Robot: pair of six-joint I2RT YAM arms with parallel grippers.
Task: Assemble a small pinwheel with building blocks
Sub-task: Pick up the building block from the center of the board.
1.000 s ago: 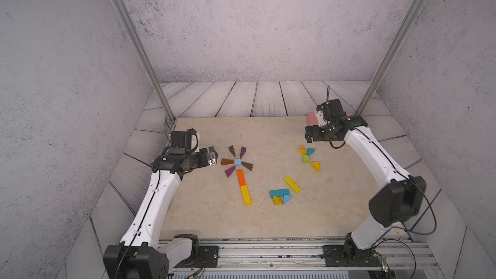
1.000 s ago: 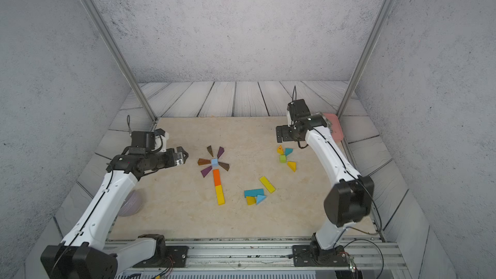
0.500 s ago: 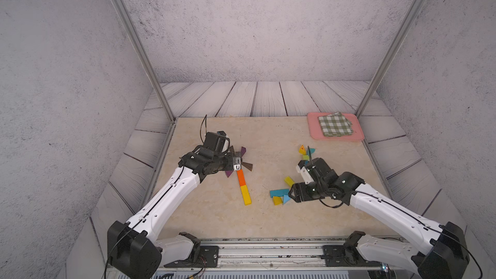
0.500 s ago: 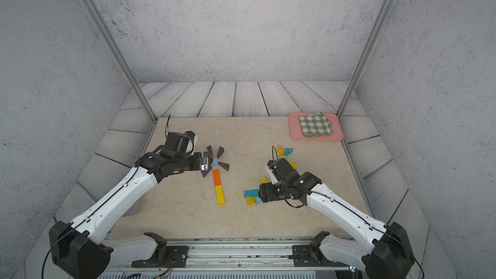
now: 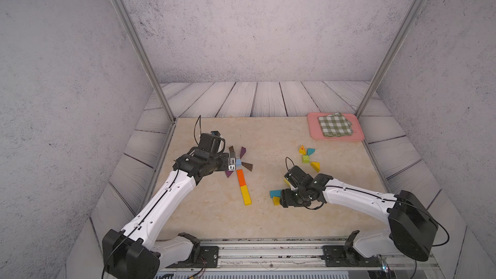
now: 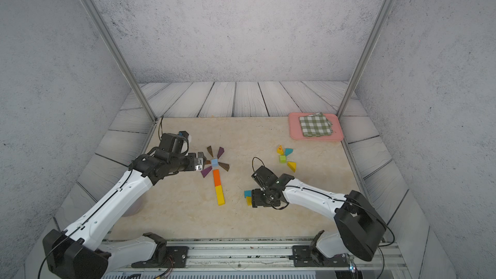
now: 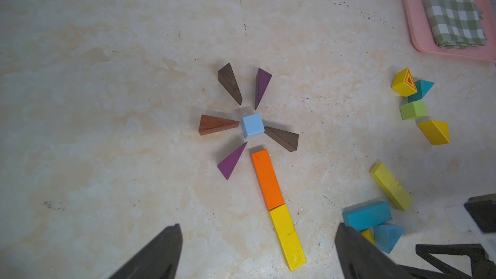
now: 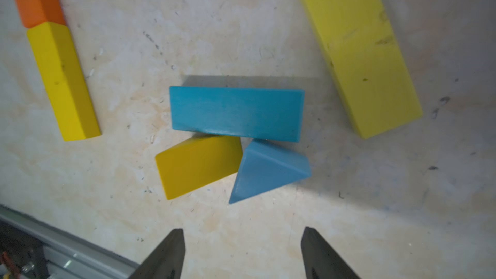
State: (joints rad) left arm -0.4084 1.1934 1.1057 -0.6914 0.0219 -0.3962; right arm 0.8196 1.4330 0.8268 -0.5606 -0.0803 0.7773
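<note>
A: What is changing here? A second ago the right arm was hanging back at the far edge.

B: Both are now reaching into the work. The left claw (image 5: pixel 231 163) is hovering just beside the light-blue cube (image 7: pixel 252 129), with its jaws standing wide apart and carrying nothing.

A: And the right one was covering the pink tray (image 5: pixel 314 130).

B: It has swung away, so the checked cloth (image 5: pixel 335 124) is showing again. The right claw (image 8: pixel 243 230) is now hanging low over the surface (image 5: pixel 209 210) near three loose blocks. These are the teal bar (image 8: pixel 236 112), and the yellow triangle (image 8: pixel 198 166) and blue triangle (image 8: pixel 268 170) touching its side. The jaws are narrowing but are still apart and gripping nothing. The blocks are lying ahead of the tips, not between them.

A: How is the pinwheel looking?

B: Five wedges (image 7: pixel 230 83) are fanning out around the cube with their tips pointing at it. The orange bar (image 7: pixel 267 179) and yellow bar (image 7: pixel 287 237) are lying end to end as the stem.

A: So what is this meaning for the task?

B: I am judging that the right arm is lining up on a triangle, probably the blue one, which is sitting nearest the middle of its jaws. Well apart from there, the green cube (image 7: pixel 413 110) is sitting with three more triangles (image 7: pixel 434 131) around it. That looks like a second wheel wanting a piece. The left arm seems to be tending the first wheel.
</note>
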